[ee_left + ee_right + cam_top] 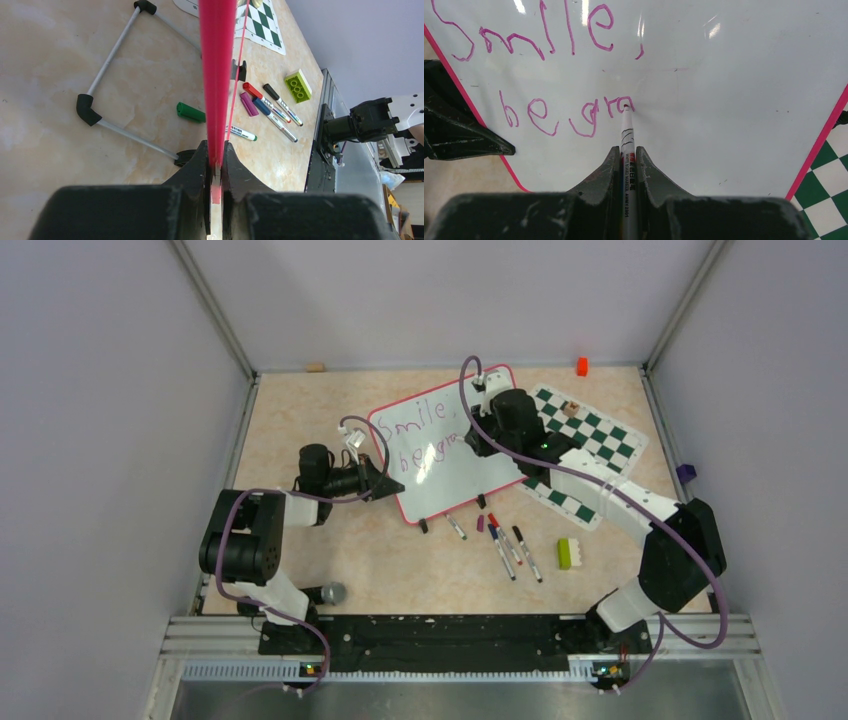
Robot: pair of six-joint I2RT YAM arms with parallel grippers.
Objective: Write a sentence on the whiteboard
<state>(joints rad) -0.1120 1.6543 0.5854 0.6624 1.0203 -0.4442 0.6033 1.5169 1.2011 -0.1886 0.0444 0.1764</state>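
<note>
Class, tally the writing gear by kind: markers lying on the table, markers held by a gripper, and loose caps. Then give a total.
Markers lying on the table: 4 (green marker, red marker, blue marker, black marker)
Held marker in the right gripper: 1
Loose caps: 2 (green cap, purple cap)
Total: 7

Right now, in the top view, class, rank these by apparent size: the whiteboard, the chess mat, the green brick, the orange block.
1. whiteboard
2. chess mat, partly hidden, so its place against the board is unsure
3. green brick
4. orange block, farther back, looks smallest
</note>
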